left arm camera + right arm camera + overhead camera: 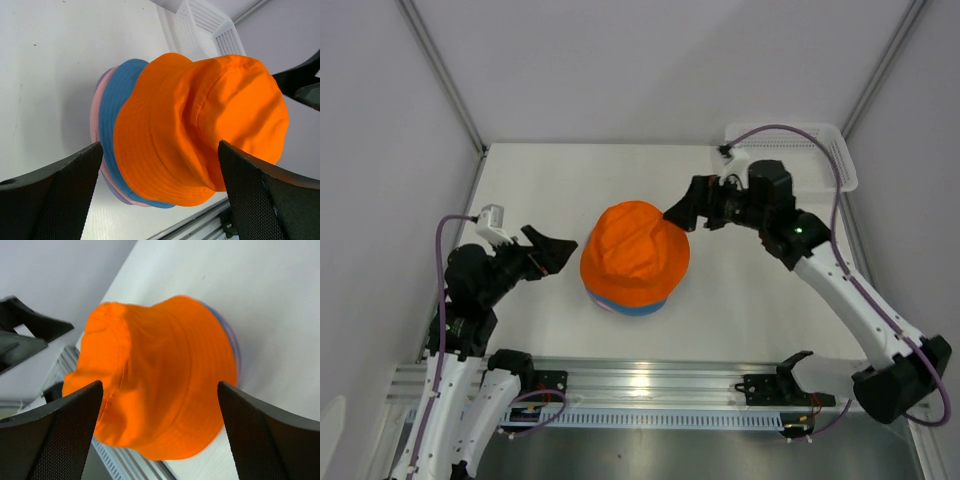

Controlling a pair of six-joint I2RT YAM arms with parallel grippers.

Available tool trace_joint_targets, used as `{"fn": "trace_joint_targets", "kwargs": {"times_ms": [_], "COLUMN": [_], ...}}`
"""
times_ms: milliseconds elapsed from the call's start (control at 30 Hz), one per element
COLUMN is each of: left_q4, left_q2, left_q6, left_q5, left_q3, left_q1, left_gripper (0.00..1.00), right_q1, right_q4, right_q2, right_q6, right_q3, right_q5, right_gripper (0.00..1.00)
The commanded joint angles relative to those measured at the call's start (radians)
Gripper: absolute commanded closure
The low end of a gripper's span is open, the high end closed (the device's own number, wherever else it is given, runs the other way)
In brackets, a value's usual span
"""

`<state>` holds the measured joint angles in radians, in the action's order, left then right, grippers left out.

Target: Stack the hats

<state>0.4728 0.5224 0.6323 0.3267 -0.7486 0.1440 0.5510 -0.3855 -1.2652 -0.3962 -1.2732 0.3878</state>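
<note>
**Four Hats Piled at Table's Centre, Both Grippers Released**

A white table [540, 180], enclosed by pale panels [620, 70], is shown from above, with a white mesh basket [820, 150] set at its far right corner. The orange hat [635, 252] is seen at the centre, crown up, atop the pile. The brim of the blue hat [642, 309] is exposed beneath its near edge. The left gripper [560, 250] is held just beside the pile, apart from it. The right gripper [675, 213] is poised at the crown's far right edge; contact cannot be told.

From the left wrist, the fingers [55, 195] are seen spread wide, with nothing grasped. The pile is framed between them: orange over blue, then the pink hat [95, 115], with the lavender hat [103, 79] lowest, on the table.

From the right wrist, the fingers [55, 435] are likewise seen parted and gripping nothing, with the orange crown lying beyond them.
</note>
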Motion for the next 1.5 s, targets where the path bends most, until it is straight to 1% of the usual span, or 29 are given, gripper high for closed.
{"fn": "trace_joint_targets", "kwargs": {"times_ms": [0,33,67,100,133,200,233,267,300,367,500,600,733,767,833,900,933,967,1000,1033,1067,1100,1133,1233,1300,1467], "left_q4": [-0.065,-0.089,-0.103,-0.115,-0.131,-0.141,-0.145,-0.146,-0.146,-0.137,-0.112,-0.122,-0.132,-0.131,-0.122,-0.117,-0.118,-0.118,-0.118,-0.123,-0.129,-0.131,-0.138,-0.180,-0.207,-0.243], "left_q2": [0.017,0.024,0.021,0.016,0.010,-0.033,-0.051,-0.085,-0.102,-0.124,-0.130,-0.127,-0.119,-0.119,-0.119,-0.122,-0.124,-0.127,-0.128,-0.128,-0.122,-0.119,-0.114,-0.098,-0.099,-0.119], "left_q6": [0.032,0.062,0.079,0.101,0.140,0.182,0.213,0.224,0.231,0.228,0.211,0.219,0.231,0.233,0.234,0.231,0.230,0.231,0.233,0.240,0.244,0.253,0.277,0.351,0.395,0.423], "left_q5": [0.066,0.078,0.089,0.100,0.097,0.078,0.071,0.061,0.055,0.055,0.064,0.074,0.081,0.081,0.081,0.080,0.078,0.077,0.071,0.071,0.072,0.071,0.066,0.075,0.075,0.054], "left_q3": [0.026,0.034,0.055,0.077,0.086,0.144,0.156,0.170,0.178,0.178,0.167,0.175,0.187,0.189,0.184,0.184,0.184,0.186,0.189,0.189,0.193,0.198,0.201,0.259,0.305,0.348], "left_q1": [0.003,0.003,0.003,0.003,0.003,0.003,0.003,0.003,0.003,0.003,0.003,0.003,0.003,0.003,0.003,0.003,0.003,0.003,0.003,0.003,0.003,0.003,0.003,0.003,0.003,0.003], "left_gripper": [0.01,0.00,0.01,0.01,0.01,0.01,0.01,0.01,0.01,0.02,0.02,0.02,0.02,0.03,0.03,0.03,0.03,0.03,0.03,0.03,0.03,0.04,0.08,0.19,0.20,0.20], "right_q1": [-0.112,-0.146,-0.205,-0.226,-0.240,-0.249,-0.249,-0.247,-0.249,-0.247,-0.217,-0.180,-0.137,-0.129,-0.105,-0.095,-0.092,-0.091,-0.091,-0.089,-0.089,-0.088,-0.088,-0.079,-0.076,-0.074], "right_q4": [0.035,0.065,0.101,0.158,0.178,0.256,0.295,0.342,0.428,0.479,0.579,0.603,0.672,0.684,0.686,0.692,0.695,0.698,0.703,0.701,0.692,0.669,0.660,0.633,0.599,0.570], "right_q2": [0.174,0.196,0.234,0.248,0.257,0.283,0.288,0.293,0.294,0.291,0.283,0.268,0.231,0.219,0.205,0.188,0.185,0.184,0.184,0.185,0.185,0.188,0.188,0.196,0.205,0.202], "right_q6": [-0.051,-0.126,-0.162,-0.191,-0.249,-0.300,-0.331,-0.395,-0.421,-0.479,-0.526,-0.536,-0.573,-0.576,-0.576,-0.579,-0.584,-0.589,-0.589,-0.589,-0.587,-0.583,-0.579,-0.552,-0.524,-0.491], "right_q3": [0.050,0.134,0.184,0.230,0.311,0.386,0.464,0.501,0.532,0.590,0.632,0.638,0.644,0.644,0.637,0.635,0.637,0.640,0.640,0.640,0.640,0.638,0.637,0.637,0.647,0.667], "right_q5": [-0.034,0.024,0.051,0.075,0.077,0.082,0.091,0.108,0.123,0.125,0.105,0.082,0.068,0.062,0.036,0.033,0.034,0.034,0.031,0.029,0.023,0.014,0.013,0.004,-0.027,-0.058], "right_gripper": [0.00,0.00,0.00,0.00,0.00,0.01,0.02,0.04,0.05,0.07,0.09,0.09,0.16,0.19,0.21,0.25,0.28,0.37,0.44,0.54,0.81,0.92,1.00,1.00,1.00,1.00]}}
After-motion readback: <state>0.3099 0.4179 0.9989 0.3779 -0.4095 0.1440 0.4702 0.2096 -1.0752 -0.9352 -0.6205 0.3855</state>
